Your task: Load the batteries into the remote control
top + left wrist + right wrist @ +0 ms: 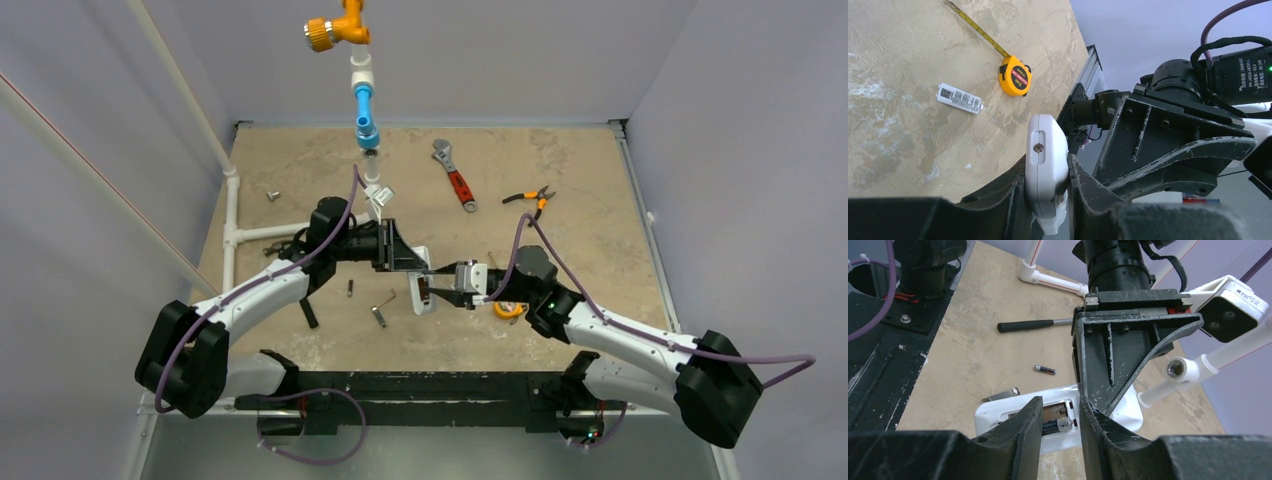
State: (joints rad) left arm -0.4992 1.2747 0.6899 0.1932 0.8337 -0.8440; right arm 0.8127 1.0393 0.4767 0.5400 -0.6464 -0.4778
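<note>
The white remote control (998, 415) is held up in the air, its back facing my right gripper, its battery bay open, with one battery (1060, 426) seated in the bay. My left gripper (1047, 162) is shut on one end of the remote (1047, 165); from the right wrist view it (1113, 365) stands over the remote's right end. My right gripper (1060, 407) is open and empty, its fingers on either side of the bay just in front of it. In the top view both grippers, left (418, 265) and right (442, 284), meet at the remote (422, 294). A loose battery (1045, 370) lies on the table beyond.
The white battery cover (959, 98) and a yellow tape measure (1015, 76) lie near the right arm. A hex key (382, 308), a red-handled wrench (455, 178), pliers (530, 197) and a black-handled tool (1028, 326) are on the table. White pipes (232, 215) run along the left.
</note>
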